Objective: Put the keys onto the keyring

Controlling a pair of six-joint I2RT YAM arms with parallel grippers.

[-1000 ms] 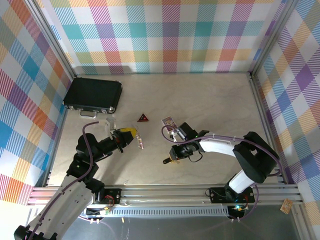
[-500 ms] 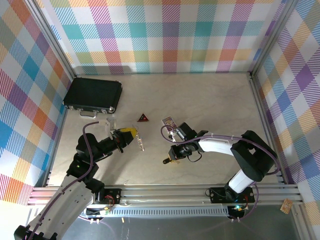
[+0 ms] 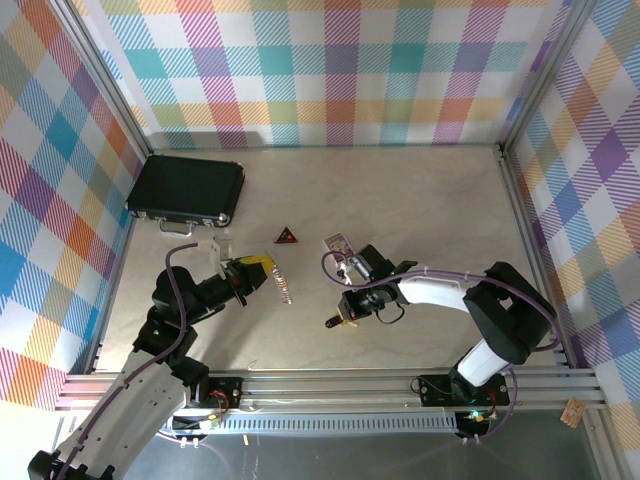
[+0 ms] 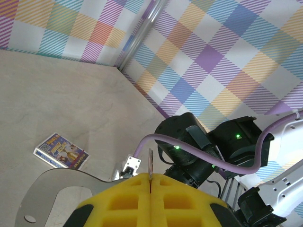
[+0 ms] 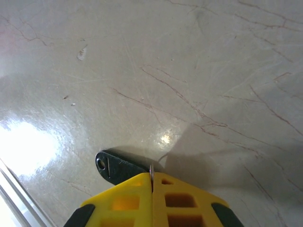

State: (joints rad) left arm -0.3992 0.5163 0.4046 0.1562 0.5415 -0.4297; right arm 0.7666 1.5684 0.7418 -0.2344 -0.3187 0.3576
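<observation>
Left wrist: keyring (image 4: 150, 163) is clamped by left gripper (image 4: 150, 182).
Right wrist: black-headed key (image 5: 116, 165) is pinched by right gripper (image 5: 152, 182).
Purple card (image 4: 61, 151): print illegible.

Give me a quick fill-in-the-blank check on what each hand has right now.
The right hand is shut on the key, whose head is ____.
Of the task's two things, the left hand grips the ____.
On the table, the black case sits in the far ____ corner.
Missing words: black; keyring; left.
</observation>
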